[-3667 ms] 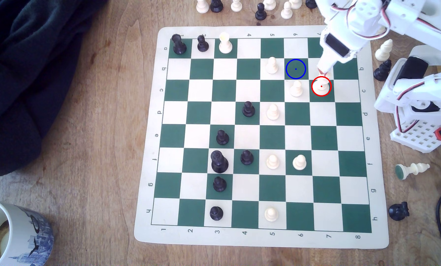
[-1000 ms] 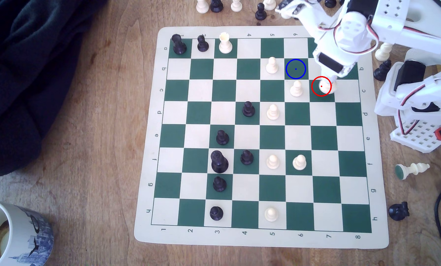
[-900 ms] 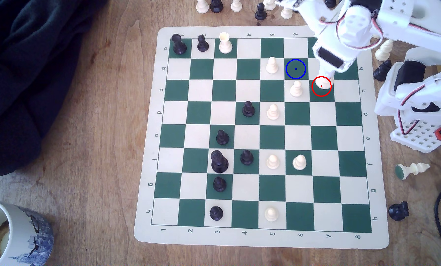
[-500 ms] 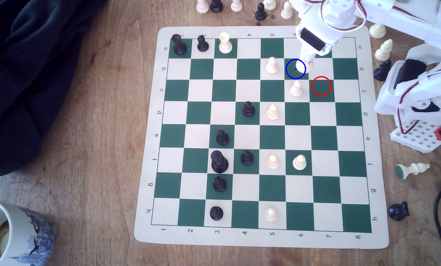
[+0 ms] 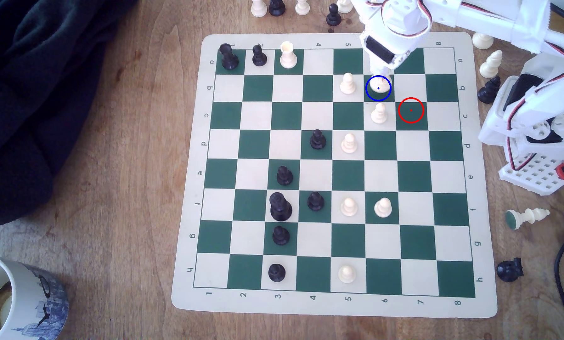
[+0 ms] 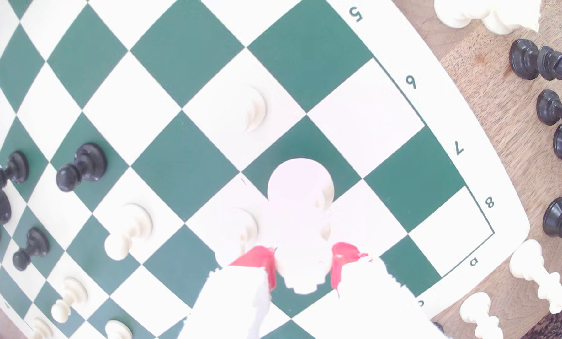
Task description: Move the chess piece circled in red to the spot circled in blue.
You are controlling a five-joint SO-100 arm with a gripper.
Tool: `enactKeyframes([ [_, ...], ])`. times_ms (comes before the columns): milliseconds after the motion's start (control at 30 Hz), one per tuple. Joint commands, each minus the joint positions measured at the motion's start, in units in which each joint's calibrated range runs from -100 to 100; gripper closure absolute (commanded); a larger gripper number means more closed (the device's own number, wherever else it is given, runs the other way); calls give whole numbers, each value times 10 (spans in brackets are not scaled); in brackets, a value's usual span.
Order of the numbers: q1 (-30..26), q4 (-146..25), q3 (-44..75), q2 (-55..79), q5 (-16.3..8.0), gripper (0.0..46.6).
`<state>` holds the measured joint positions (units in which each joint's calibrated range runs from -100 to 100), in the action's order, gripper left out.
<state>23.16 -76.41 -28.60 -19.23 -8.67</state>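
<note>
The chess piece has left the red-ringed square and now sits over the spot — pinched at its top by the tool — so only lowering and release seem left.

Cream-white chess piece, green-and-cream chequered board, black pawn, blue-patterned mug.

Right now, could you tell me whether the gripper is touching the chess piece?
Touching: in the wrist view, the gripper's red pads press both sides of the chess piece.
</note>
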Motion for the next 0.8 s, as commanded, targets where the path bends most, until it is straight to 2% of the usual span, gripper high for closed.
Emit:
enactKeyframes([
  [0, 4, 20, 11, 4, 4, 464],
  [767, 9, 49, -35, 28, 13, 464],
])
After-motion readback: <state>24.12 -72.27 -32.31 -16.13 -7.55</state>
